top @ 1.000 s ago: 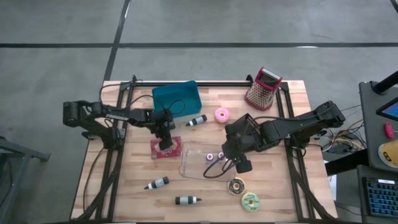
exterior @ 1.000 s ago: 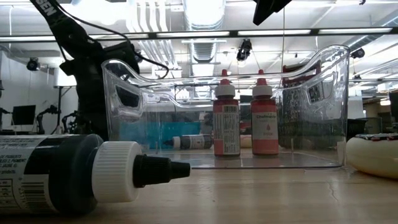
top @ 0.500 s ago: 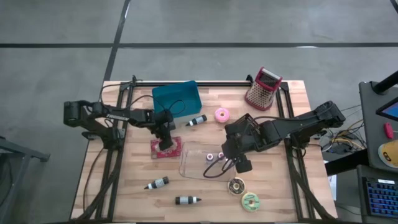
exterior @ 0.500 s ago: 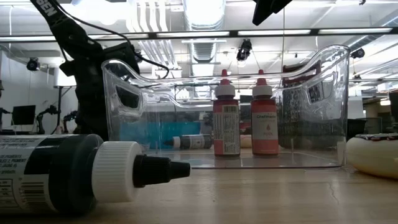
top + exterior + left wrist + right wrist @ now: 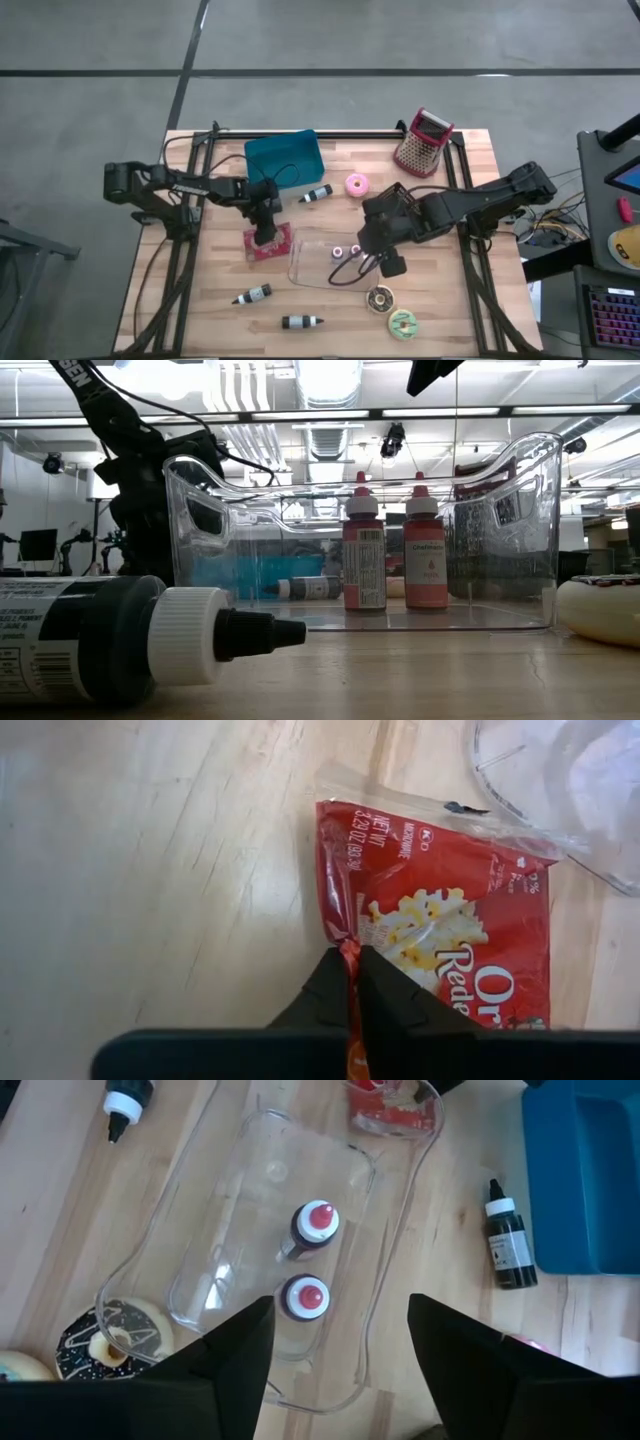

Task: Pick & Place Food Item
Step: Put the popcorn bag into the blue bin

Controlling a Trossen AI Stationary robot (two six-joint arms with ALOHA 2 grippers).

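Grasp step: left gripper (image 5: pixel 350 982) pinches the red popcorn bag (image 5: pixel 440 930) at its edge. Right gripper (image 5: pixel 340 1355) hangs spread above the clear bin (image 5: pixel 390 1190). Lifting the bag comes next.

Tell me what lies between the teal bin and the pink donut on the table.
In the high view, one small dark dropper bottle lies on its side between the teal bin and the pink donut; the rest is bare wood.

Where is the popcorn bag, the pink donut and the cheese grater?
popcorn bag (image 5: pixel 440 935), left wrist view, middle of the red front.
pink donut (image 5: pixel 356 185), high view, on its ring.
cheese grater (image 5: pixel 424 143), high view, its metal face.
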